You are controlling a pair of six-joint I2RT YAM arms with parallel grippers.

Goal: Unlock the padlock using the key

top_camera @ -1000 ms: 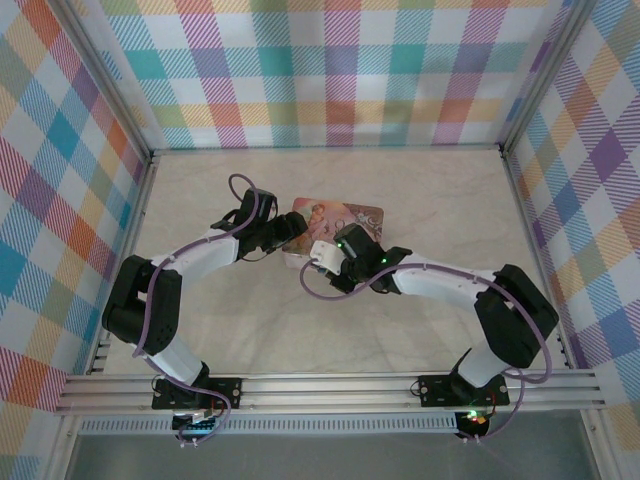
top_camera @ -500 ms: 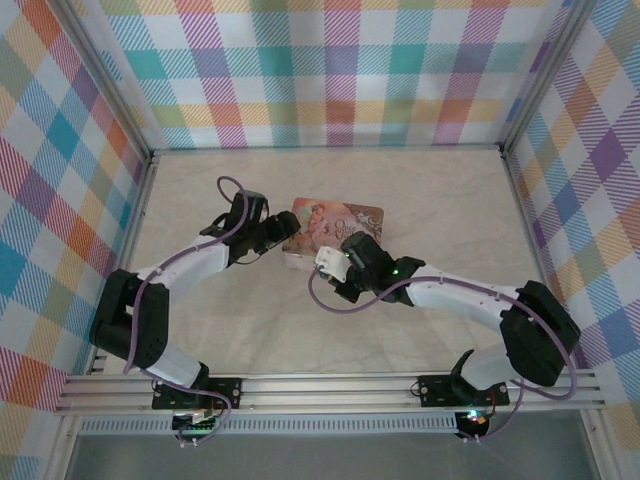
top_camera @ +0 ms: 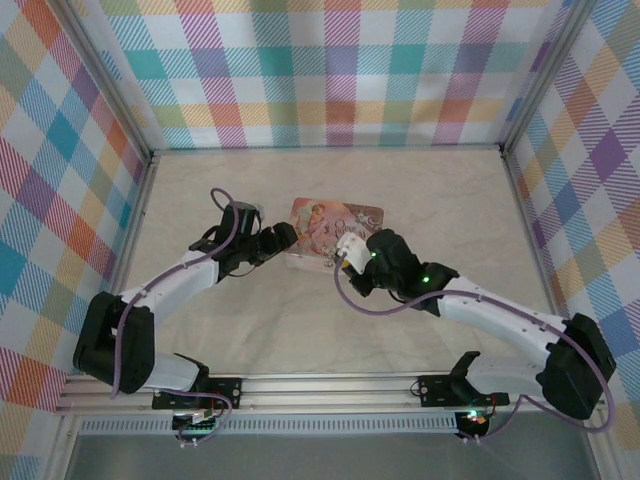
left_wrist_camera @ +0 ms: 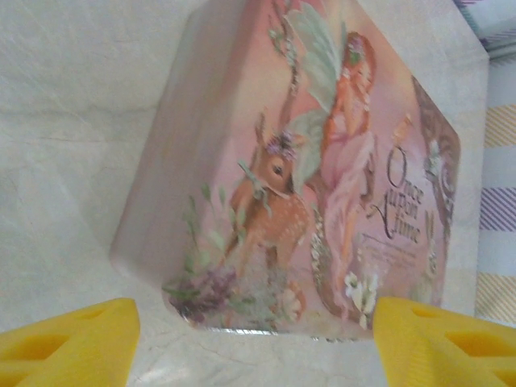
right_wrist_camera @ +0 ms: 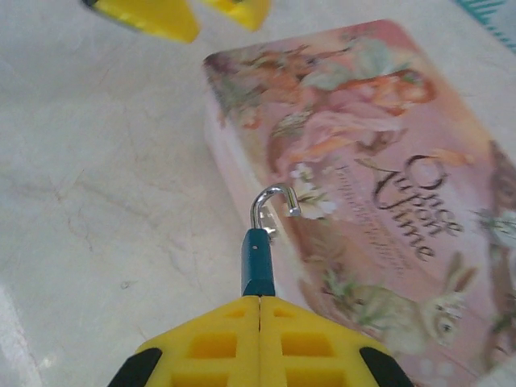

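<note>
Left gripper point(left_wrist_camera: 256, 322) has backed off the tin point(right_wrist_camera: 387, 161), wide, empty; right gripper point(right_wrist_camera: 259, 302) pinches padlock point(right_wrist_camera: 258, 262), apparently sprung open; likely unlocked.

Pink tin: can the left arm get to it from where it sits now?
Probably yes. The pink tin lies straight ahead of the left tool, its yellow fingers spread wide, with only bare table between. The right tool, shut on the padlock, is at another edge.
</note>
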